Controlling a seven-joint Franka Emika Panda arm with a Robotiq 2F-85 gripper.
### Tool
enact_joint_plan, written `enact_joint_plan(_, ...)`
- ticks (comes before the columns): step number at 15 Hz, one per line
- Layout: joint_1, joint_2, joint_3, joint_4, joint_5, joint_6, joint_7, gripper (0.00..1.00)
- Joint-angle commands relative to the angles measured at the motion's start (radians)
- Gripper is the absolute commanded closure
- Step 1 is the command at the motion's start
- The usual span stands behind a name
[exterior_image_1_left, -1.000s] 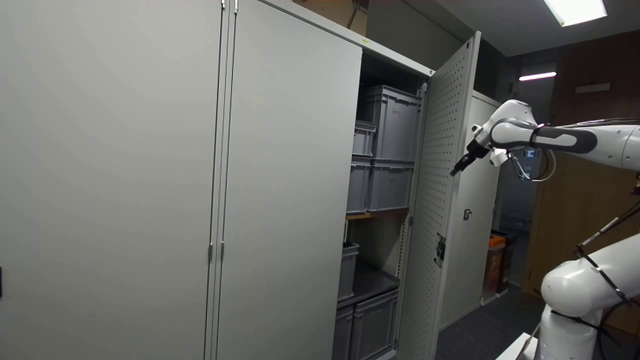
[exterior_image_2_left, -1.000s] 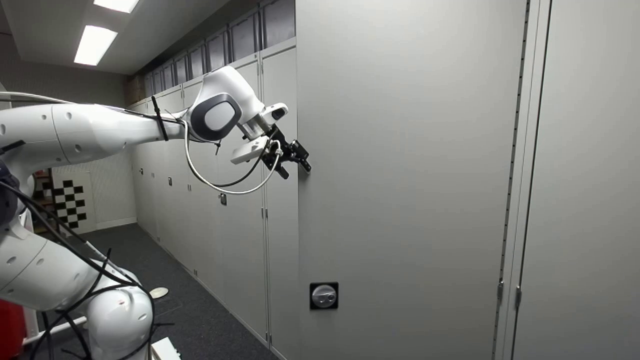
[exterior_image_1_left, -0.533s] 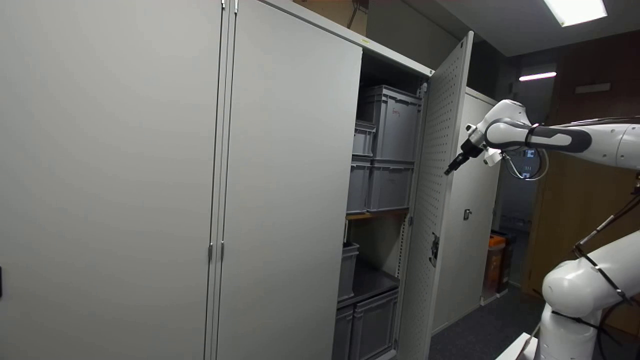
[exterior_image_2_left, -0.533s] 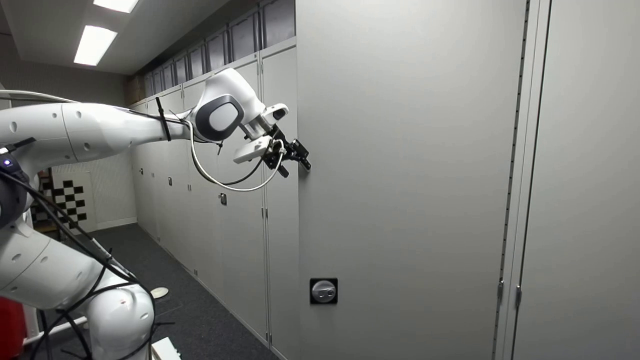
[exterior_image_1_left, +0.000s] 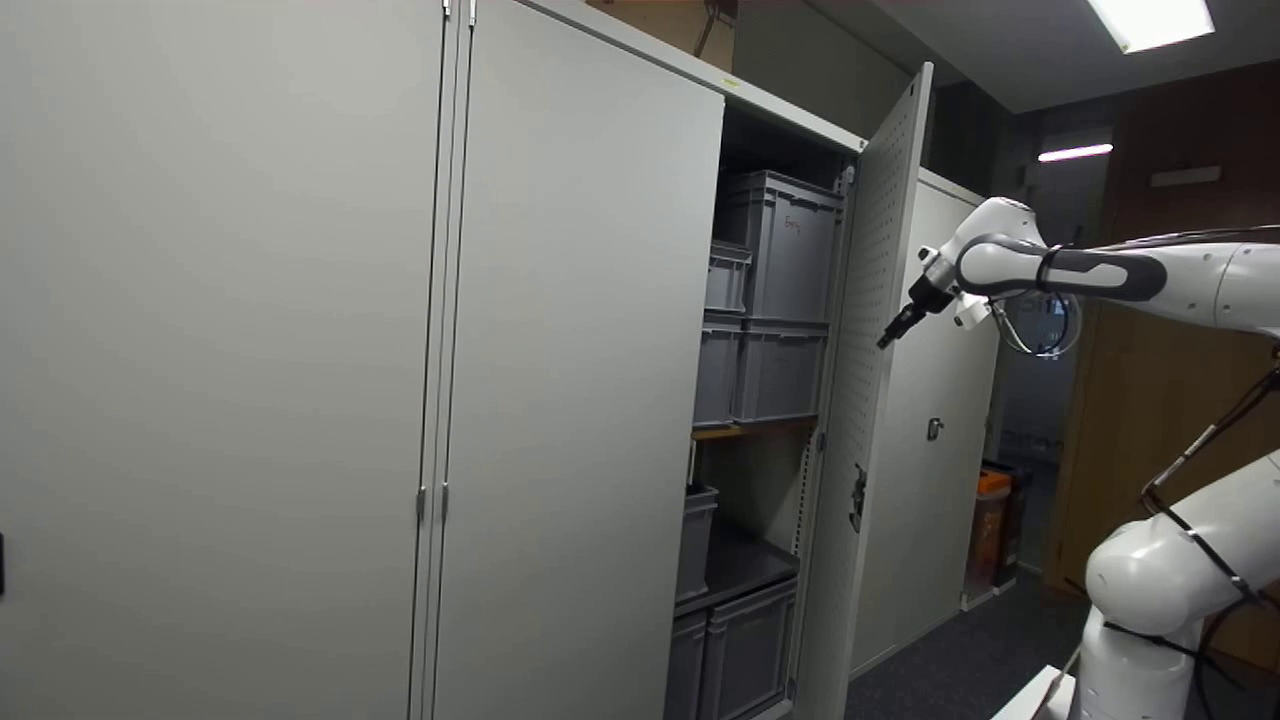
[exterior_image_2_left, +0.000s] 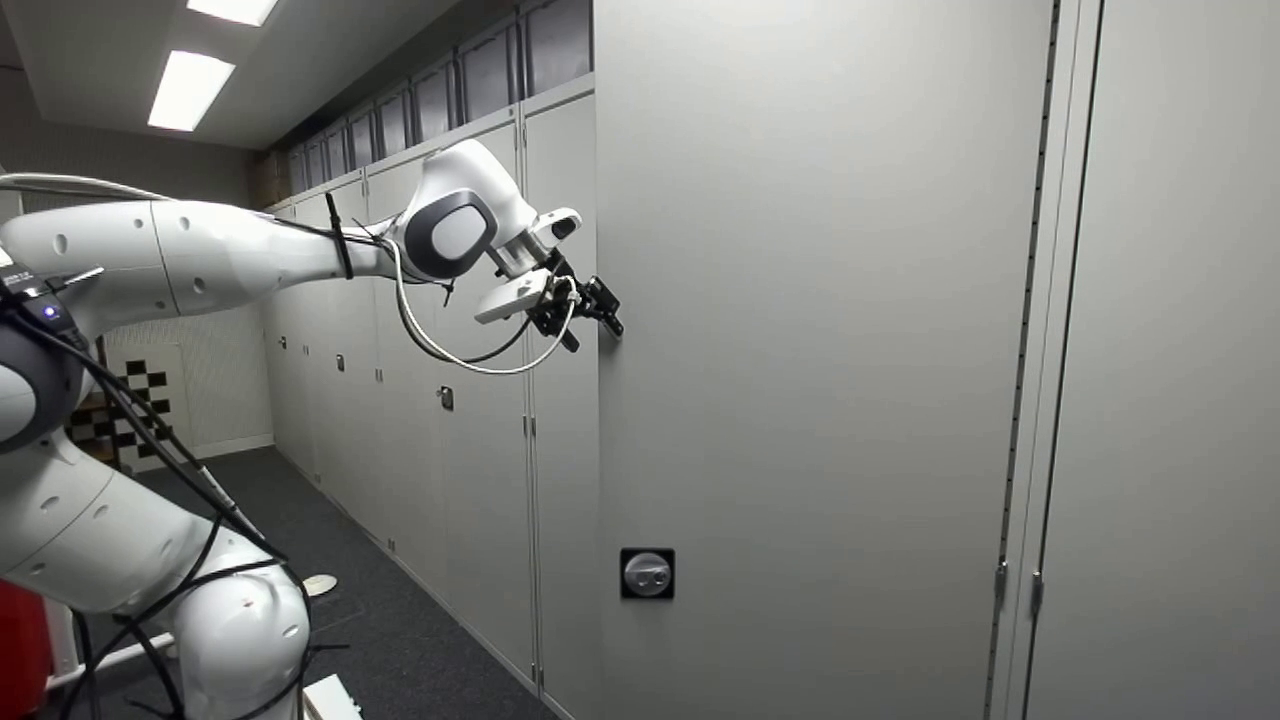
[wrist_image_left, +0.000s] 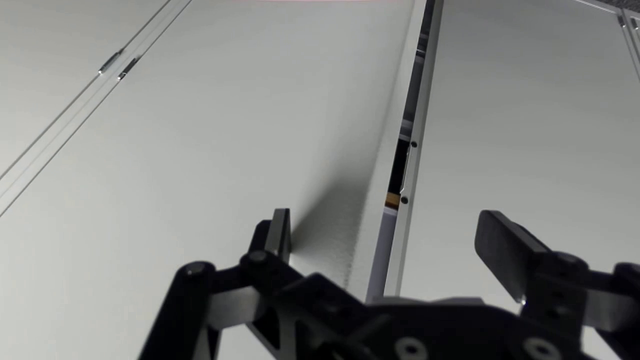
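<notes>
Overall, a tall light-grey sheet-metal cabinet (exterior_image_1_left: 590, 350) stands before me in the room. Its flat grey metal door (exterior_image_2_left: 820, 330), perforated on the inner face, is partway open, angled outward. A white, smooth-shelled robot arm (exterior_image_2_left: 250, 250) reaches to that door's free edge. Rectangular grey plastic crates (exterior_image_1_left: 780, 375) sit stacked inside the cabinet. Black two-fingered gripper (wrist_image_left: 385, 227): fingers (wrist_image_left: 505, 250) wide apart. Wrist view puts the door's edge between them, one fingertip touching or just beside the outer face; I cannot tell which. Round silver lock (exterior_image_2_left: 648, 573) in a square black surround: on the door, well below the gripper. Red handwriting (exterior_image_1_left: 792, 226), upper crate: looks like "Empty", too small for certainty. Small yellow label (exterior_image_1_left: 730, 82), cabinet's top rim: text illegible.
</notes>
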Motion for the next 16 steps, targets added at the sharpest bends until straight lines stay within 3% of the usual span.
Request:
enact_joint_plan(1, 0.01, 0.049, 0.009, 0.058, 0.03, 0.022, -0.011, 0.0)
enact_joint_plan(16, 0.018, 0.134, 0.048, 0.148, 0.055, 0.019, -0.008, 0.0)
